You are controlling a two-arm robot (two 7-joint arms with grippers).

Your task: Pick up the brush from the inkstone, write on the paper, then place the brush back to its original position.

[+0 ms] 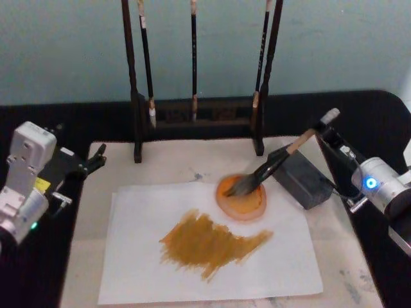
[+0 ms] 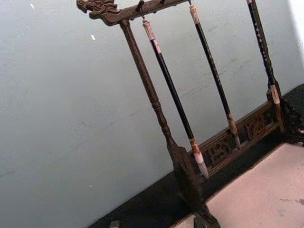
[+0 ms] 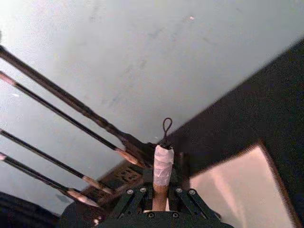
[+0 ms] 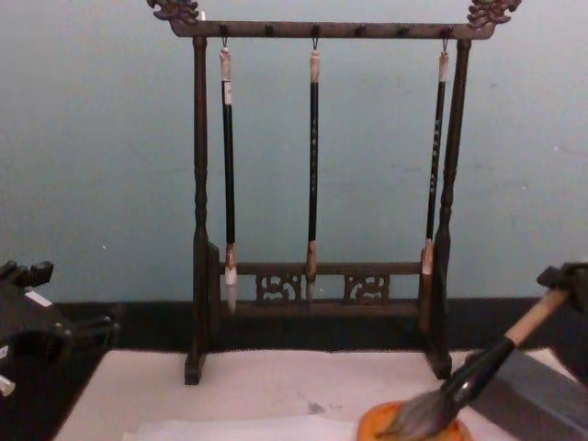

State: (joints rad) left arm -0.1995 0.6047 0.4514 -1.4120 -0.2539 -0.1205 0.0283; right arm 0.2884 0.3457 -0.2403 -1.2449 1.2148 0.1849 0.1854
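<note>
- So the right pincer (image 1: 319, 133) is clamped on the brush (image 1: 275, 165) near its top, with the handle slanted.
- The tuft rests in the orange dish (image 1: 255, 209) at the far right corner of the paper (image 1: 282, 256).
- The left pincer (image 1: 96, 157) is parked off left.

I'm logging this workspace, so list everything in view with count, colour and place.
brush: one, tan and black handle, grey-brown tuft; tuft in the dish, handle leaning over the block.
dish: one, orange; at the paper's far edge, toward the right.
paper: one, white with ochre strokes; on the mat.
mat: one, cream; on the black table.
block: one, dark grey; right of the dish.
rack: one, dark wood; at the mat's far edge.
slim brushes: three, dark; hanging from the rack.
left gripper: black; left of the mat.
right gripper: black; at the brush's upper handle.
</note>
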